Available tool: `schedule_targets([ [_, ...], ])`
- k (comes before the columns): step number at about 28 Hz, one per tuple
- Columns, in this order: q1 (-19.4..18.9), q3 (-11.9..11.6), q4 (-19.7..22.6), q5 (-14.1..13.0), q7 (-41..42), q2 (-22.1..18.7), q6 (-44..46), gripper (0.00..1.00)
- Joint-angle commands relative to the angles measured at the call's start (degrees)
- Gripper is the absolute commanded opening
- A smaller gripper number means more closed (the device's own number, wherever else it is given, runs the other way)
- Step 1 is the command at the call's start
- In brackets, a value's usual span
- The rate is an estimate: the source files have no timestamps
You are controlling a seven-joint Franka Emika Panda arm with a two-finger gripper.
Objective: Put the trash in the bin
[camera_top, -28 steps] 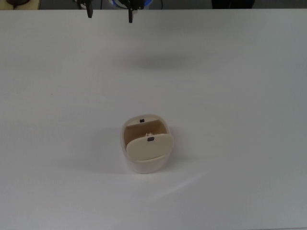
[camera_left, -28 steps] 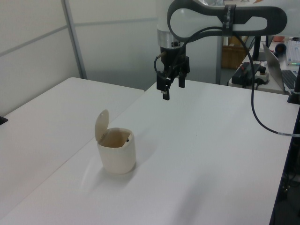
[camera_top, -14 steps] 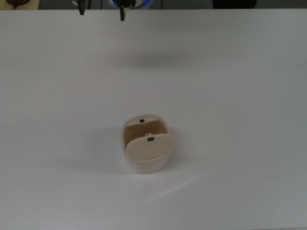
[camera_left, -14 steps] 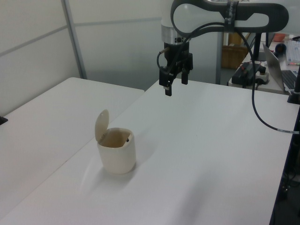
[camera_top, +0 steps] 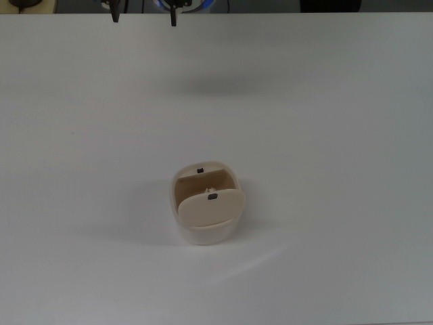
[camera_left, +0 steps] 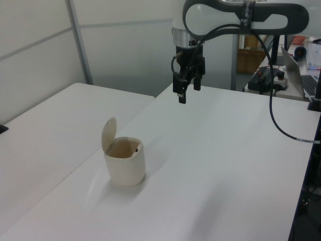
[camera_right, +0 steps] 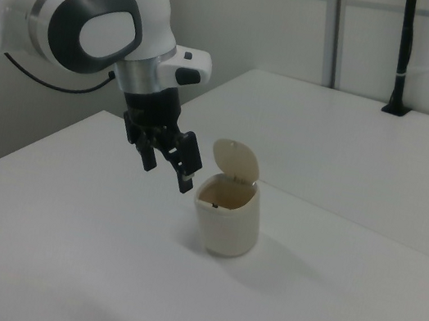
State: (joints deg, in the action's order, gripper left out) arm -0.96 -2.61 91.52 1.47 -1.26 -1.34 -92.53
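Seemingly finished with its drop, the Panda arm's gripper (camera_right: pixel 166 159) hangs above the white bench (camera_right: pixel 57 249) at the right view's left, jaws spread apart and holding nothing. To its right the cream bin (camera_right: pixel 228 213) stands upright with its flap lid (camera_right: pixel 237 161) swung up, probably left open by a release. No paper ball shows on the bench; a pale speck inside the bin's mouth may be the trash, though that cannot be confirmed.
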Motion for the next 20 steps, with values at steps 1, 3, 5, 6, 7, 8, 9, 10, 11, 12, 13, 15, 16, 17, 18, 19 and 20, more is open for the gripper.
schedule_targets([
  [1, -0.2, -0.4, -0.6, -0.9, 1.9, -0.2, 2.1, 1.00],
  [3, -0.2, -0.4, -0.6, -0.8, 1.8, -0.2, 2.1, 1.00],
  [5, -0.2, -0.3, -0.6, -0.7, 1.8, -0.2, 2.1, 1.00],
  [6, -0.2, -0.3, -0.6, -0.7, 1.7, -0.2, 2.1, 1.00],
  [7, -0.2, -0.3, -0.6, -0.7, 1.7, -0.2, 2.1, 1.00],
  [8, -0.2, -0.3, -0.6, -0.7, 1.7, -0.2, 2.1, 1.00],
  [9, -0.2, -0.3, -0.6, -0.7, 1.7, -0.2, 2.1, 1.00],
  [10, -0.2, -0.3, -0.6, -0.7, 1.6, -0.2, 2.1, 1.00],
  [11, -0.2, -0.4, -0.6, -0.7, 1.6, -0.2, 2.2, 1.00],
  [12, -0.2, -0.4, -0.6, -0.7, 1.6, -0.2, 2.2, 1.00],
  [13, -0.2, -0.4, -0.6, -0.7, 1.6, -0.2, 2.2, 1.00],
  [15, -0.2, -0.4, -0.6, -0.7, 1.6, -0.2, 2.2, 1.00],
  [16, -0.2, -0.4, -0.6, -0.7, 1.5, -0.2, 2.2, 1.00],
  [17, -0.2, -0.4, -0.6, -0.7, 1.5, -0.2, 2.2, 1.00],
  [18, -0.2, -0.4, -0.6, -0.7, 1.4, -0.2, 2.2, 1.00],
  [19, -0.2, -0.4, -0.6, -0.7, 1.5, -0.2, 2.2, 1.00],
  [20, -0.2, -0.3, -0.6, -0.7, 1.5, -0.2, 2.1, 1.00],
])
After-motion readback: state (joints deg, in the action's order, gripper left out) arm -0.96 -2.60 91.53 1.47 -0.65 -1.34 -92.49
